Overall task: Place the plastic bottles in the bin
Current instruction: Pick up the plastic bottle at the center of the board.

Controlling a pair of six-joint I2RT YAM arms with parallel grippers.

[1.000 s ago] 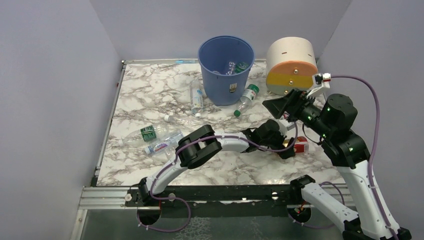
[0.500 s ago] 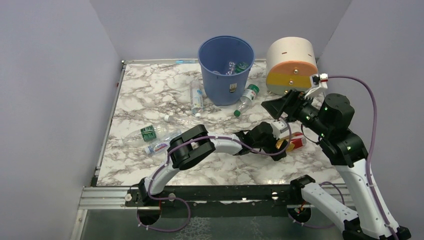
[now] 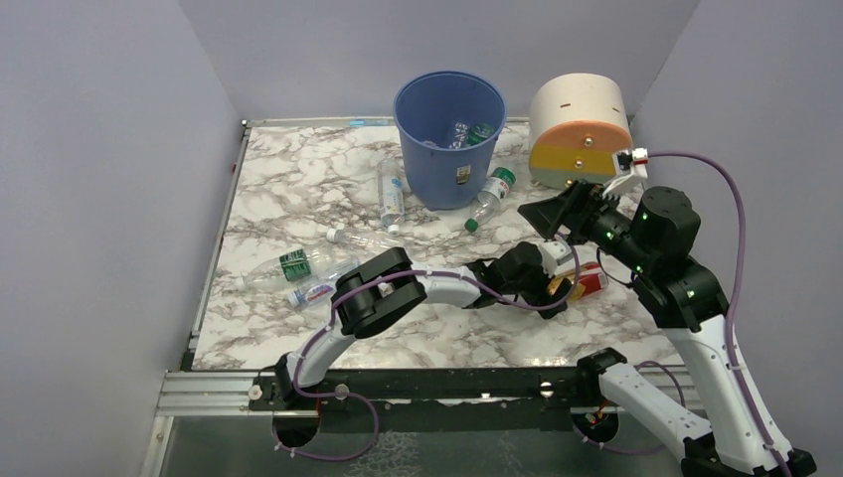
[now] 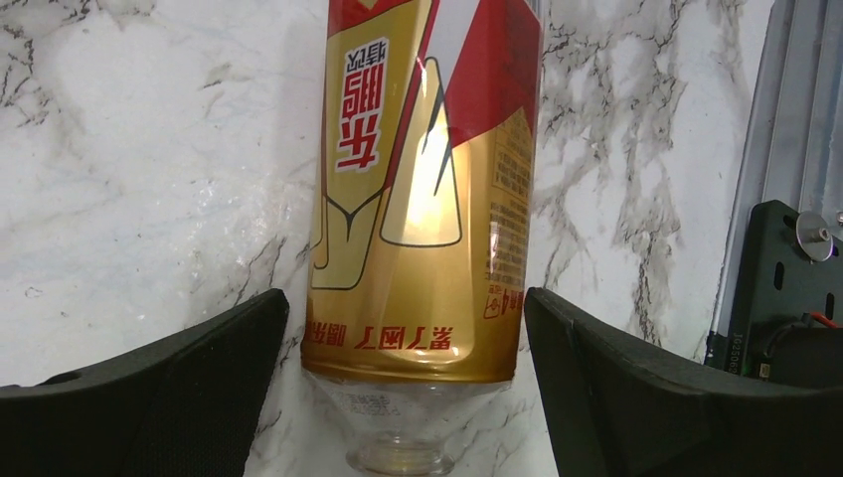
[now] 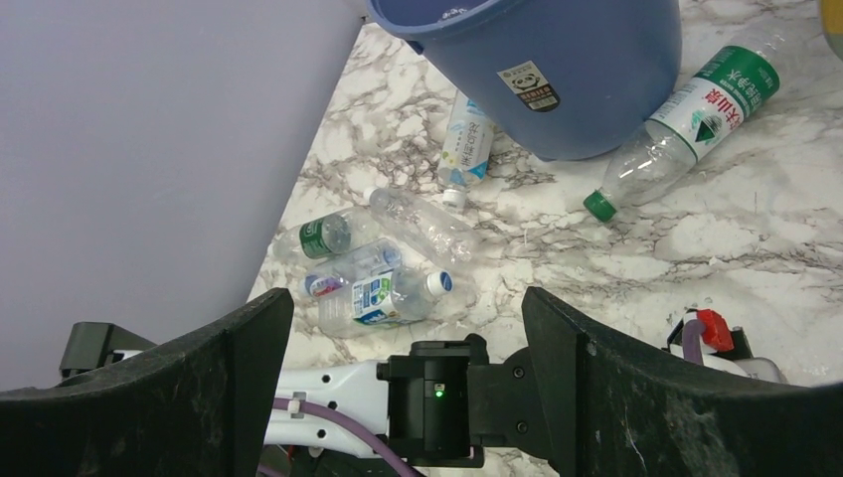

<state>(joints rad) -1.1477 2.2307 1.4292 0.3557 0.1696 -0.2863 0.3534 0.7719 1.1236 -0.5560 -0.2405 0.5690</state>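
A plastic bottle with a red and gold label (image 4: 422,199) lies on the marble table, neck toward the camera. My left gripper (image 4: 408,388) is open with one finger on each side of the bottle, close to it, with narrow gaps. In the top view that bottle (image 3: 590,282) is at the right, by the left gripper (image 3: 559,285). My right gripper (image 3: 557,212) is open and empty in the air above it; it also shows in the right wrist view (image 5: 408,388). The blue bin (image 3: 449,134) stands at the back with bottles inside.
A green-capped bottle (image 3: 490,197) and a blue-labelled bottle (image 3: 391,194) lie against the bin. Four more bottles (image 3: 323,273) lie at the left. A cream drum with orange and yellow bands (image 3: 580,129) stands right of the bin. Grey walls enclose the table.
My left arm has drawn back a little to the left, and the red and gold bottle has shifted slightly left with it. My right gripper has barely moved.
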